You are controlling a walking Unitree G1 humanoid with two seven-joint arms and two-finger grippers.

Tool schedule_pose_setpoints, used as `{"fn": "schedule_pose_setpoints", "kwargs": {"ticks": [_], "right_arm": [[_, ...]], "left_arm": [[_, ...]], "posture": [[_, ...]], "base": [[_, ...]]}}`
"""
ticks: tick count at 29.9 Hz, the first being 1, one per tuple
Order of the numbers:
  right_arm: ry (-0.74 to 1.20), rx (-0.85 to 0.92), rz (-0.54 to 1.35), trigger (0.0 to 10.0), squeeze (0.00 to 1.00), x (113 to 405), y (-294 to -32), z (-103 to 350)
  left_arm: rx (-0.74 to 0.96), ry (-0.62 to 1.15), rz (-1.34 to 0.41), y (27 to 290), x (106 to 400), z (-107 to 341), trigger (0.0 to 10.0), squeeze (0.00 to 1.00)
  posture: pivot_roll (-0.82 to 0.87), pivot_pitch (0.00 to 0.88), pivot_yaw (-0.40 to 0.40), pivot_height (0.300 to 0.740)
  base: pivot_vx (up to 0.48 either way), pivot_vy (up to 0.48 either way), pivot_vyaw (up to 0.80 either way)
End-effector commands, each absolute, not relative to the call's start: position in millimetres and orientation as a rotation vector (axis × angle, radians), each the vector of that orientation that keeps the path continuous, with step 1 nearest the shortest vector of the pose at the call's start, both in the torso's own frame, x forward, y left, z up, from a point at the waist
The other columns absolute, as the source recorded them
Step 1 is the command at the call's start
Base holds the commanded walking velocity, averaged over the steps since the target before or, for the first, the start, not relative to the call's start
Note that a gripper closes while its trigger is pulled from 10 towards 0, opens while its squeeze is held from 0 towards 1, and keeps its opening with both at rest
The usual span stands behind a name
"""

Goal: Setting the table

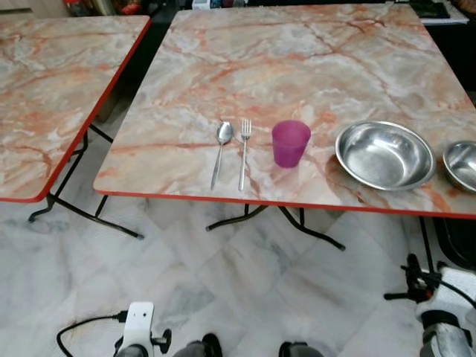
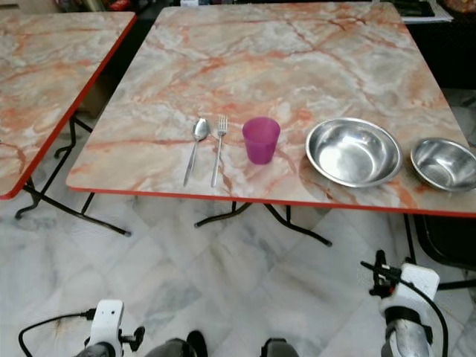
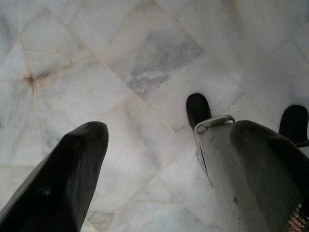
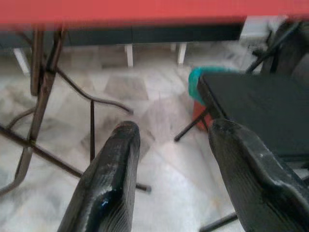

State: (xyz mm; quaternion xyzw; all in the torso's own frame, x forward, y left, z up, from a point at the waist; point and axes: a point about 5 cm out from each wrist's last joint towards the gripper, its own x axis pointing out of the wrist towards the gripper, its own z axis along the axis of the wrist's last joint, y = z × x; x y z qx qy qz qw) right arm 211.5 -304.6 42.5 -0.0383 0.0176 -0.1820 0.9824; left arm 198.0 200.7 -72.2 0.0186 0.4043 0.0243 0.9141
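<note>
The place setting lies along the near edge of the marble-patterned table (image 1: 297,67): a spoon (image 1: 222,151) and a fork (image 1: 244,151) side by side, handles toward the near edge, then a purple plastic cup (image 1: 290,143) just beside the fork, a large steel bowl (image 1: 384,155) near the cup, and a smaller steel bowl (image 1: 462,163) just beside it at the right edge. Nothing is stacked and the cup stands upright.

Judging by this layout, the setting looks largely laid out, and the step in hand is probably reaching for whichever piece needs placing or straightening. To do it well, the robot should probably close in on the near edge first, since both arms hang below the table top. The bowls are shallow and slick, so a grip on the rim seems safer than one from above. The cutlery lies flat and thin and would need a low, careful pinch.

The left pincer (image 3: 159,159) hangs idle, aimed down at the pale marble floor (image 3: 145,58) beside the robot's foot (image 3: 198,110), fingers spread and empty. The right pincer (image 4: 171,159) is also low, below the red table edge (image 4: 145,10), pointing toward the folding table legs (image 4: 41,82) and a black chair (image 4: 256,106), fingers spread, holding nothing.
</note>
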Motion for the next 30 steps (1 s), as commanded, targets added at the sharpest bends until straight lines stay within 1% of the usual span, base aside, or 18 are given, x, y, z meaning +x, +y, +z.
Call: {"fn": "schedule_pose_setpoints", "kwargs": {"ticks": [1,7,8,11,12,13,14,15,19,24,25,26,27,30], "right_arm": [[-0.005,-0.074,-0.369,10.0,0.0,211,-302,56],[-0.106,-0.098,-0.364,10.0,0.0,207,-298,91],[-0.106,-0.098,-0.364,10.0,0.0,207,-298,91],[-0.153,-0.097,-0.333,10.0,0.0,211,-288,114],[-0.157,-0.086,-0.326,10.0,0.0,218,-283,127],[-0.157,-0.086,-0.326,10.0,0.0,218,-283,127],[-0.178,-0.076,-0.328,10.0,0.0,232,-281,139],[-0.192,-0.061,-0.327,10.0,0.0,238,-280,144],[-0.214,-0.018,-0.32,10.0,0.0,256,-277,159],[-0.176,0.047,-0.345,10.0,0.0,279,-275,172],[-0.155,0.092,-0.352,10.0,0.48,290,-274,175],[-0.139,0.102,-0.36,10.0,1.0,293,-274,176],[-0.119,0.134,-0.382,10.0,1.0,300,-274,178],[-0.118,0.2,-0.391,10.0,1.0,306,-269,184]], "left_arm": [[0.052,0.881,0.05,205,188,-78,10.0,0.0],[0.057,0.883,0.044,205,188,-77,10.0,0.0],[0.057,0.883,0.044,205,188,-77,10.0,0.0],[0.06,0.885,0.041,206,188,-77,10.0,0.0],[0.06,0.886,0.04,206,189,-77,10.0,0.0],[0.06,0.886,0.04,206,189,-77,10.0,0.0],[0.062,0.886,0.04,206,189,-77,10.0,0.0],[0.063,0.886,0.039,206,189,-77,10.0,0.0],[0.064,0.881,0.045,207,190,-76,10.0,0.0],[0.068,0.881,0.052,209,190,-76,10.0,0.0],[0.069,0.882,0.055,209,189,-76,10.0,0.0],[0.07,0.882,0.056,209,189,-76,10.0,0.0],[0.07,0.882,0.058,210,189,-76,10.0,0.0],[0.071,0.883,0.06,210,189,-76,10.0,0.0]], "posture": [[-0.14,0.19,0.084,0.74],[-0.15,0.192,0.093,0.74],[-0.15,0.192,0.093,0.74],[-0.16,0.191,0.094,0.74],[-0.16,0.19,0.095,0.74],[-0.16,0.19,0.095,0.74],[-0.16,0.19,0.094,0.74],[-0.16,0.19,0.094,0.74],[-0.15,0.187,0.092,0.74],[-0.14,0.189,0.092,0.74],[-0.13,0.187,0.095,0.74],[-0.13,0.187,0.095,0.74],[-0.12,0.187,0.094,0.74],[-0.12,0.186,0.095,0.74]], "base": [[0.0,0.0,0.0],[0.0,0.0,0.0],[0.0,0.0,0.0],[0.0,0.0,0.0],[0.0,0.0,0.0],[0.0,0.0,0.0],[0.0,0.0,0.0],[0.0,0.0,0.0],[0.0,0.0,0.0],[0.0,0.0,0.0],[0.0,0.0,0.0],[0.0,0.0,0.0],[0.0,0.0,0.0],[0.0,0.0,0.0]]}}
